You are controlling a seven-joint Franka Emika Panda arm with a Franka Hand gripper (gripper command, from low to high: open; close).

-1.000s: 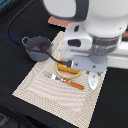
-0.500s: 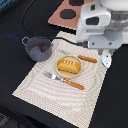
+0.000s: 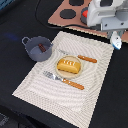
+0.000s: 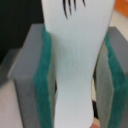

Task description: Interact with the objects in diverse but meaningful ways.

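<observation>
My gripper (image 3: 115, 38) hangs over the back right corner of the striped placemat (image 3: 40, 87). In the wrist view the gripper (image 4: 75, 75) is shut on a flat white utensil (image 4: 75, 60) with dark tine marks, clamped between its green pads (image 4: 44, 85). The utensil's white tip (image 3: 116, 42) shows below the fingers. A yellow-orange bread loaf (image 3: 68, 65) lies on a tan plate (image 3: 59, 73) at the mat's middle. An orange-handled fork (image 3: 64, 80) lies in front of the plate. Another orange-handled piece (image 3: 86, 59) lies behind it. A brown sausage (image 3: 42, 48) sits in a grey-blue pot (image 3: 31, 49).
A brown toy stove top (image 3: 66, 16) with black burners stands at the back, partly behind the arm. A small red thing (image 3: 85, 13) shows beside the arm there. A dark cable (image 3: 50, 25) runs across the black table.
The arm has moved from over the plate toward the back right, carrying the white utensil up and away. The loaf and plate are uncovered now.
</observation>
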